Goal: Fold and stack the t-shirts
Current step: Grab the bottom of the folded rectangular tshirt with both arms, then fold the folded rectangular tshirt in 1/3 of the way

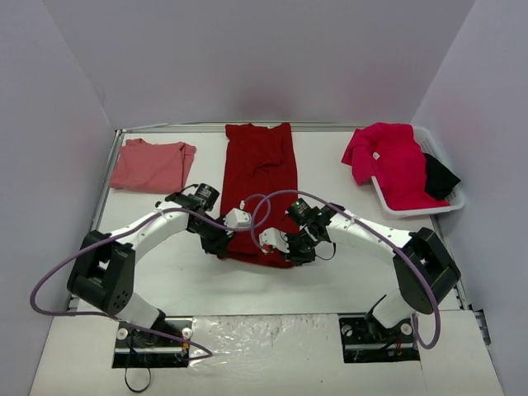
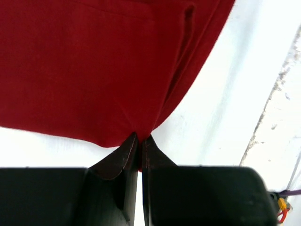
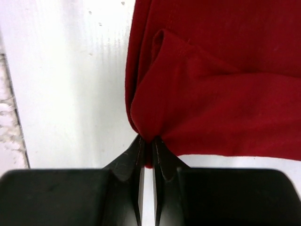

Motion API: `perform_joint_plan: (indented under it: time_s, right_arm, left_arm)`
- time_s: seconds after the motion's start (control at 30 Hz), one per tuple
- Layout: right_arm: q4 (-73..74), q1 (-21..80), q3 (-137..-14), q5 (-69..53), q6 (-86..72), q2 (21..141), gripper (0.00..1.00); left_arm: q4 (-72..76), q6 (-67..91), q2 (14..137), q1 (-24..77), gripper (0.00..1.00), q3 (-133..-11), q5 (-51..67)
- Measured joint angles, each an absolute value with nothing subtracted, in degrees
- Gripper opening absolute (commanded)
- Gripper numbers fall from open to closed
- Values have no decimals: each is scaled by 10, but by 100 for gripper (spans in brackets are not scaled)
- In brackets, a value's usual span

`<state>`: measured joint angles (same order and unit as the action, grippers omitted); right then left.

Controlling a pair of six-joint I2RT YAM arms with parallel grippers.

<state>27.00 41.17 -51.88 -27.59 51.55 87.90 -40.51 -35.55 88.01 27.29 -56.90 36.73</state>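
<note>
White walls (image 1: 247,58) close in a white table (image 1: 346,272), and we see three shirts on or beside it. Down the centre of the overhead frame lies the dark crimson t-shirt (image 1: 262,173), a long narrow strip running from the far edge toward our arms. We have the left gripper (image 1: 219,244) at the shirt's near corner, left of centre in the frame, and the right gripper (image 1: 290,251) at the other near corner, right of centre. In the left wrist view our jaws are pinched together on the corner of the hem, with red cloth caught between the tips. The right wrist view shows much the same, the jaws closed tight on a bunched fold of the crimson cloth. The salmon-pink t-shirt (image 1: 153,163) lies as a flat, roughly folded rectangle at the upper left of the overhead frame, well apart from the crimson one. At the upper right the raspberry t-shirt (image 1: 386,161) sprawls half in the white basket (image 1: 425,211), spilling over its rim onto the table, with a black cloth (image 1: 441,175) beside it inside the basket
</note>
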Motion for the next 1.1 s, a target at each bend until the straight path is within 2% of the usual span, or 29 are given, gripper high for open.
perform_joint_plan:
  time_s: [0.2, 0.73, 1.1]
  right_arm:
    - [335, 408, -554, -329, 550, 862, 0]
    - [552, 408, -656, -467, 671, 862, 0]
    - [628, 397, -687, -493, 717, 862, 0]
  left_arm:
    - [-467, -412, 823, 273, 2, -572, 391]
    - [-691, -633, 802, 274, 2, -605, 467]
    - [-720, -631, 788, 285, 2, -639, 497]
